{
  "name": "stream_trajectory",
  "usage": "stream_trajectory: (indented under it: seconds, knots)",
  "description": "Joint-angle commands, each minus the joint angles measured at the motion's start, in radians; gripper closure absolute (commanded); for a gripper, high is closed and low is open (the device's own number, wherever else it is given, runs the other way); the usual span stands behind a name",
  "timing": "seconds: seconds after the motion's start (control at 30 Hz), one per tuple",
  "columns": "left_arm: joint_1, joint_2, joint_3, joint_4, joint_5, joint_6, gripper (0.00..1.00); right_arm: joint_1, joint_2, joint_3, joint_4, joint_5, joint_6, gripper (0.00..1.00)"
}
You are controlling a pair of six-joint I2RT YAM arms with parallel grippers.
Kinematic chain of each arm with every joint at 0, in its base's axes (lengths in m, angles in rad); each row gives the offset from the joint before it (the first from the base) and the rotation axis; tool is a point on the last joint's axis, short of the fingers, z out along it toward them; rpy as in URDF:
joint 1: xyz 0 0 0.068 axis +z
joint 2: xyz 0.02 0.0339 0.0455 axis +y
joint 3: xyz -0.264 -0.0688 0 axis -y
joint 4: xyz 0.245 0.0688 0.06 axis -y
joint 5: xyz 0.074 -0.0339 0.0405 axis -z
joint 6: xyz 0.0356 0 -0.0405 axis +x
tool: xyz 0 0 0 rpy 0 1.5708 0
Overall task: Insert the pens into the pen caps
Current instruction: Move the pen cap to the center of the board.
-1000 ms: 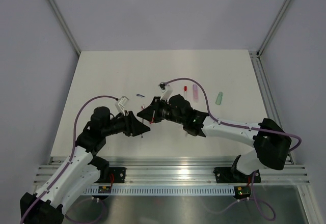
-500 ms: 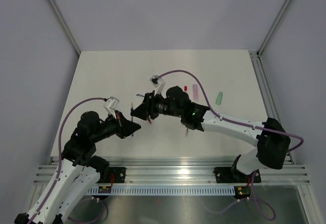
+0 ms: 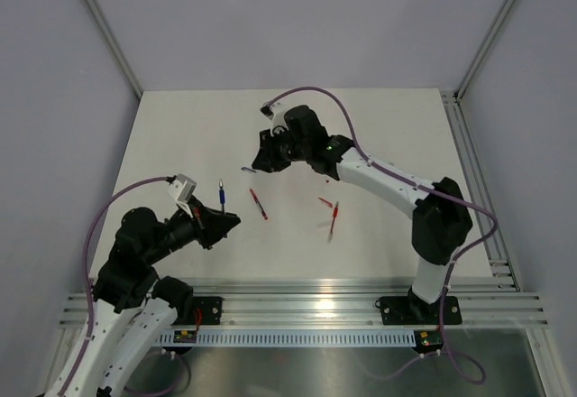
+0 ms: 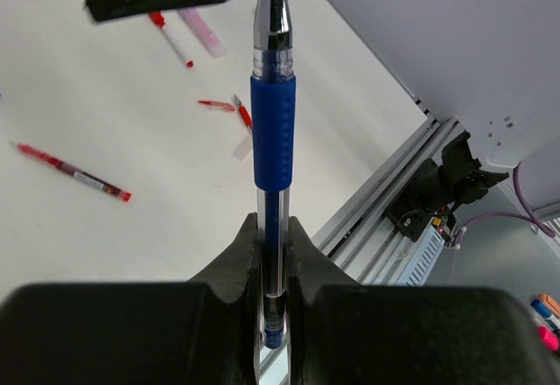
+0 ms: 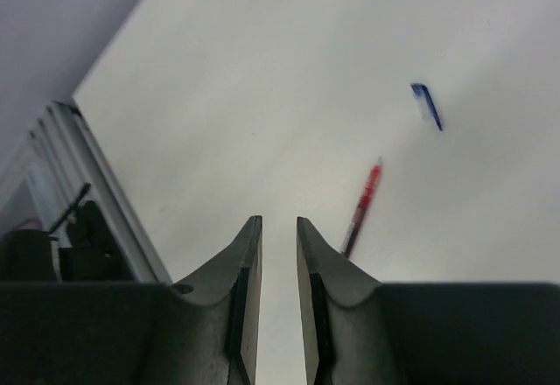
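My left gripper (image 3: 225,222) is at the near left, shut on a blue pen (image 3: 221,194) with a clear barrel. In the left wrist view the blue pen (image 4: 273,131) stands straight out between the fingertips of this gripper (image 4: 271,224). My right gripper (image 3: 256,163) is farther back over the table's middle. In the right wrist view it (image 5: 278,220) is open by a narrow gap and empty. A red pen (image 3: 259,204) lies on the table between the grippers and shows in the right wrist view (image 5: 362,206). A small blue cap (image 3: 248,170) lies beside the right gripper and shows there too (image 5: 427,105).
A short red cap (image 3: 325,202) and another red pen (image 3: 335,217) lie right of the middle. The left wrist view shows a pink pen (image 4: 202,34) and a red-tipped pen (image 4: 171,40) farther off. The metal rail (image 3: 306,307) runs along the near edge.
The grippers were together at the middle. The left arm has pulled back to the near left with the blue pen. The right arm has swung to the far side, and a red pen now lies uncovered.
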State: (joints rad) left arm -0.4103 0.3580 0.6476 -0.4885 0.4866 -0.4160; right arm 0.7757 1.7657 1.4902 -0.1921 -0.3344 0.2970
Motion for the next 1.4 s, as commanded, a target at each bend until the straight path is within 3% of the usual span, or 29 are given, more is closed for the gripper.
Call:
stream_trajectory:
  seconds: [0.0, 0.2, 0.47, 0.6, 0.73, 0.87, 1.37]
  knots:
    - [0.001, -0.057, 0.067, -0.013, 0.043, 0.088, 1.0, -0.009, 0.168, 0.181, -0.188, 0.07, -0.162, 0.73]
    - [0.001, -0.125, 0.026, 0.031, -0.067, 0.054, 1.0, -0.009, 0.426, 0.488, -0.366, 0.158, -0.249, 0.72]
    - [-0.042, -0.139, 0.046, 0.064, -0.125, 0.055, 1.0, 0.002, 0.722, 0.908, -0.538, 0.297, -0.159, 0.64]
    - [-0.076, -0.148, 0.04, 0.064, -0.125, 0.057, 1.0, 0.002, 0.807, 0.993, -0.567, 0.33, -0.127, 0.47]
    - [-0.097, -0.159, 0.041, 0.067, -0.126, 0.062, 1.0, 0.004, 0.868, 1.067, -0.567, 0.322, -0.107, 0.39]
    - [-0.113, -0.174, 0.041, 0.067, -0.134, 0.06, 1.0, 0.004, 0.943, 1.15, -0.567, 0.296, -0.062, 0.38]
    - [-0.183, -0.238, 0.052, 0.044, -0.171, 0.083, 1.0, 0.02, 0.991, 1.159, -0.511, 0.293, 0.112, 0.45]
